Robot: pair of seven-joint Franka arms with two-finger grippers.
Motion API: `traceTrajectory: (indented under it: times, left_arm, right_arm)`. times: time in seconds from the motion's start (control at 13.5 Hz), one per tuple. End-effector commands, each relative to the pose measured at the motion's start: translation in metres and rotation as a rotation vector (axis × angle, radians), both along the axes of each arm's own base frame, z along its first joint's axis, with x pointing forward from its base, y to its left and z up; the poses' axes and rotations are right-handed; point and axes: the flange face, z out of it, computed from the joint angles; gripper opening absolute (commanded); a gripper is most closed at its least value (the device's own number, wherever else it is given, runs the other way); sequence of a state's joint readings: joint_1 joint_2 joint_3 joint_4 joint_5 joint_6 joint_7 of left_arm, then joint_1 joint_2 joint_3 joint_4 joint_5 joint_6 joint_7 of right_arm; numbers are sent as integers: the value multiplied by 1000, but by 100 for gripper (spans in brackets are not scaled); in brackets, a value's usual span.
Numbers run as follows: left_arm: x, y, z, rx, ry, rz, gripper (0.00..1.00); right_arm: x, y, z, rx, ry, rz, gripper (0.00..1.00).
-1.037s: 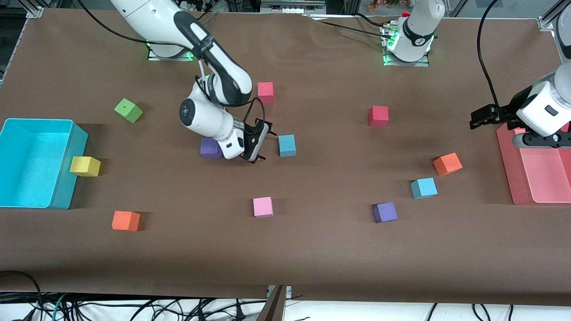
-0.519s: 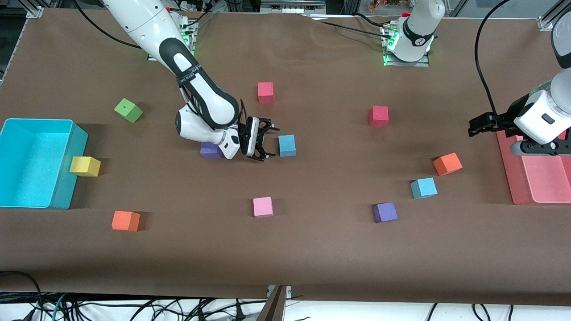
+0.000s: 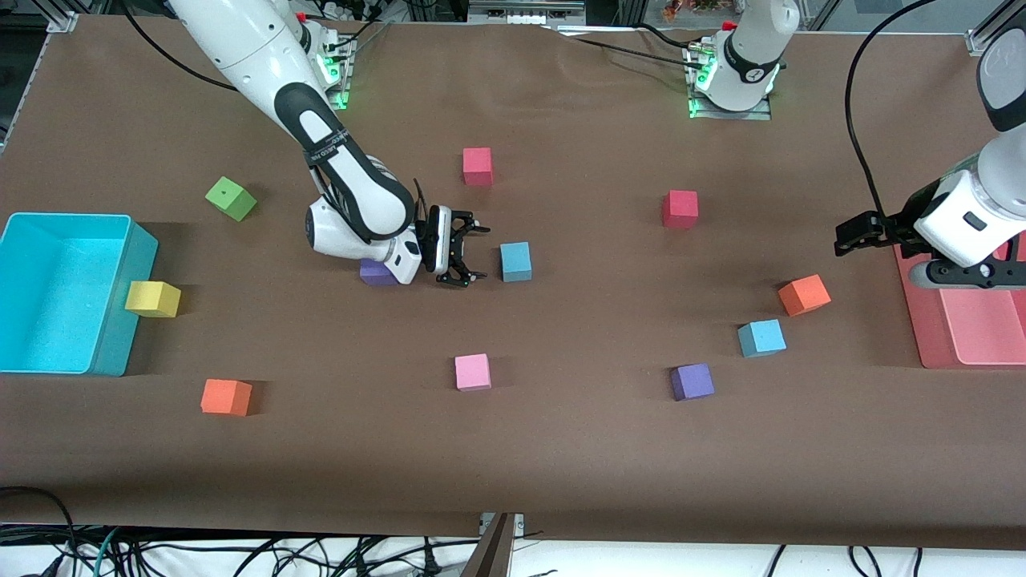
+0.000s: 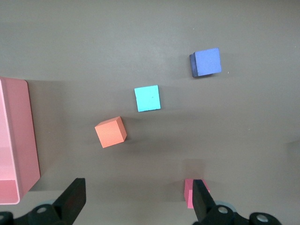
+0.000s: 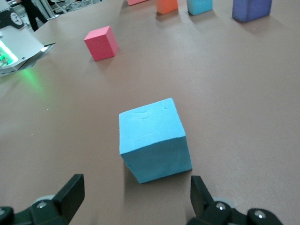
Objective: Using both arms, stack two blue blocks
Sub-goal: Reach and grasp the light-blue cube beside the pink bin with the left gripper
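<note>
Both arms are glossy white, built of rounded segments with black bands at the joints. The right arm (image 3: 321, 152) carries small white lettering on one black band. Black cables loop along the wrists. Each ends in a black two-finger tool: right tool (image 3: 473, 254), left tool (image 3: 840, 238). Both bases glow green.
</note>
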State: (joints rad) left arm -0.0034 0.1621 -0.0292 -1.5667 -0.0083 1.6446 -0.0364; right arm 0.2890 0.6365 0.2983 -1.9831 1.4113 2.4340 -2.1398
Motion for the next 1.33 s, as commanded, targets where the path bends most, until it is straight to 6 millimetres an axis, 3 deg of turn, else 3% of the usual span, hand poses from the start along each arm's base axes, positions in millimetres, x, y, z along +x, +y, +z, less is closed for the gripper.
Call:
traceTrajectory:
  times: [0.0,0.3,0.67,0.89,1.04,1.11,1.26]
  left_arm:
    - [12,-5,-30,-9,26,-6,100]
    - [27,-17,-100,3,133,-27,100]
    - [33,-27,-163,11,180,-28,99]
    - [29,-25,-229,12,104,19,99]
    - [14,-24,-278,6,13,21,99]
    - [7,-22,-291,4,-11,32,99]
    - [7,-14,-293,8,-22,46,98]
  right_arm:
    - [-4,-2,2,29,-17,13,100]
    - [-3,-3,-6,29,-5,7,100]
    - [-3,-5,-7,28,-5,6,100]
    - [-2,-7,-7,29,-6,4,100]
    - [-3,-7,-7,29,-4,5,100]
    - [-3,-6,-7,31,-3,6,100]
    - [-3,-7,-7,30,-3,4,100]
